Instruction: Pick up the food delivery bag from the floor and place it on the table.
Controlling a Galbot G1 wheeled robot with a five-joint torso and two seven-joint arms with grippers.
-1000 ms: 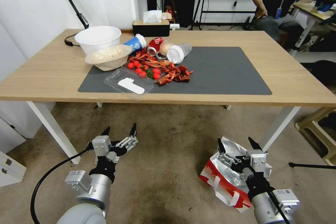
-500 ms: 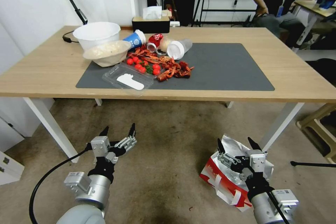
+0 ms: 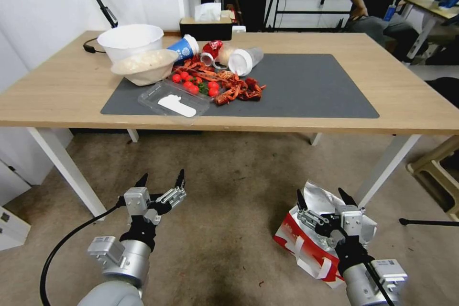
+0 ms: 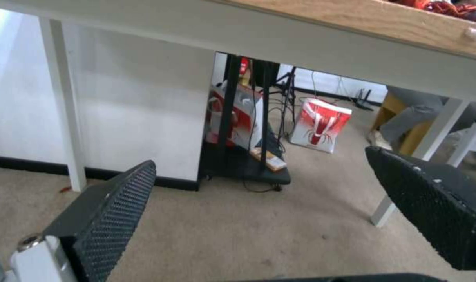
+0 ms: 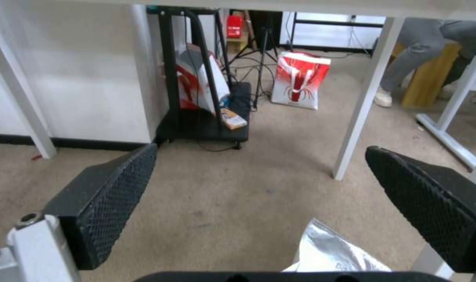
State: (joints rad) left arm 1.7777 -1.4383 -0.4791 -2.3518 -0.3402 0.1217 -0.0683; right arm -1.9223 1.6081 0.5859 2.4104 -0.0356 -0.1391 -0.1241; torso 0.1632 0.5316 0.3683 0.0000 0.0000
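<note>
Nothing is lifted yet. Low in the frame's right corner the bag point(image 3: 306, 244) lies on the carpet floor point(image 3: 229, 186), its foil mouth gaping beside a counter leg. Right gripper point(image 3: 324, 197) hangs just over that foil, jaws spread wide and grasping nothing. Left gripper point(image 3: 161, 180), lower left, is likewise released, above bare carpet. Up top, the counter point(image 3: 406, 105) carries bowls, cups and scattered food on the left of its mat, with room on the right. Grasping, raising and setting down all remain.
</note>
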